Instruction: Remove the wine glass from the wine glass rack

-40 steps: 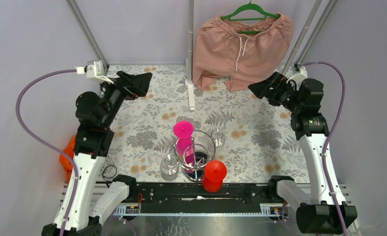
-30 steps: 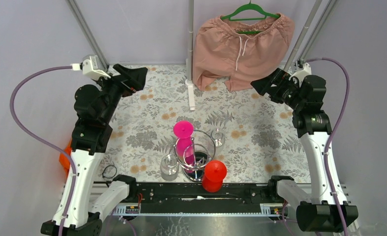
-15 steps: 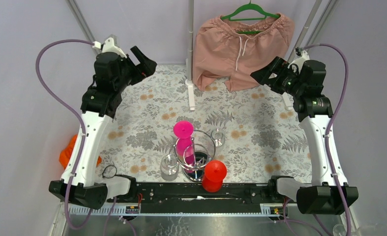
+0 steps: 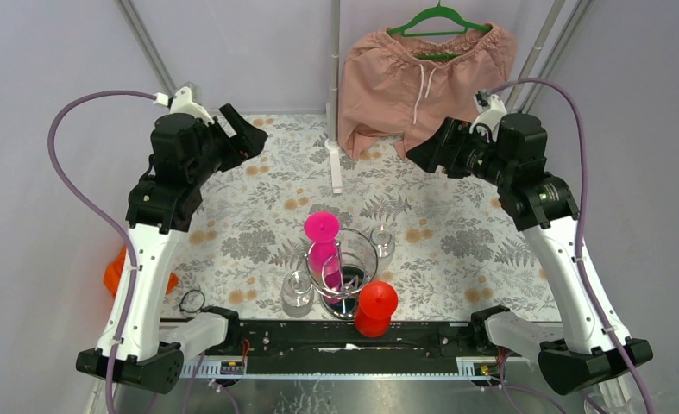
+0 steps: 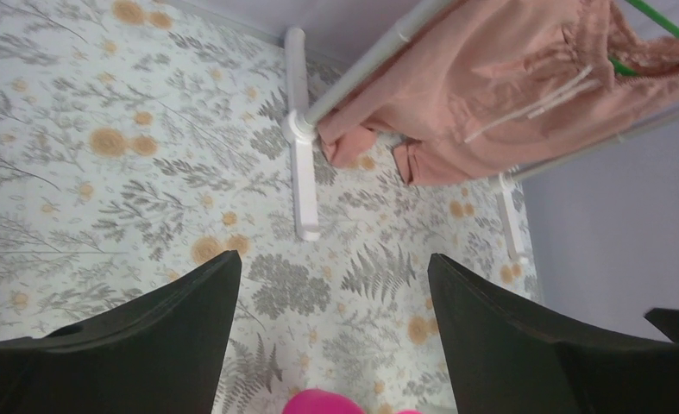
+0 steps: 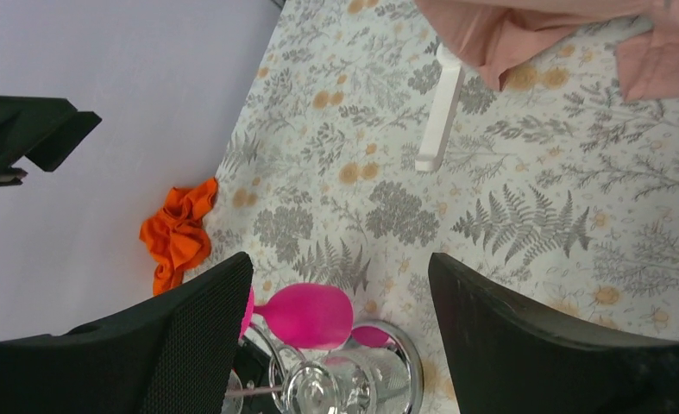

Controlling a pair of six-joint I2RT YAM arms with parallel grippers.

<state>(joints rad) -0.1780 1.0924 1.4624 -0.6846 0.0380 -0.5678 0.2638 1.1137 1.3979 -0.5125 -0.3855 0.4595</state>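
The chrome wine glass rack (image 4: 349, 274) stands near the table's front middle. A pink wine glass (image 4: 323, 231) hangs upside down on its far left side, a red wine glass (image 4: 376, 304) on its near right, and clear glasses hang at the left (image 4: 297, 293) and far right (image 4: 381, 241). My left gripper (image 4: 248, 140) is open and empty, high over the far left. My right gripper (image 4: 420, 153) is open and empty, high over the far right. The right wrist view shows the pink glass (image 6: 306, 315) and the rack's base (image 6: 407, 366) between my open fingers (image 6: 189, 345).
A tall white pole (image 4: 333, 95) with a foot (image 4: 336, 168) stands at the back middle. Pink shorts (image 4: 426, 82) hang on a green hanger behind the right gripper. An orange cloth (image 4: 116, 272) lies at the table's left edge, also in the right wrist view (image 6: 179, 233).
The right gripper has risen a little. The left gripper went down a little; the right gripper moved left, towards the middle. The rack and glasses have not moved.
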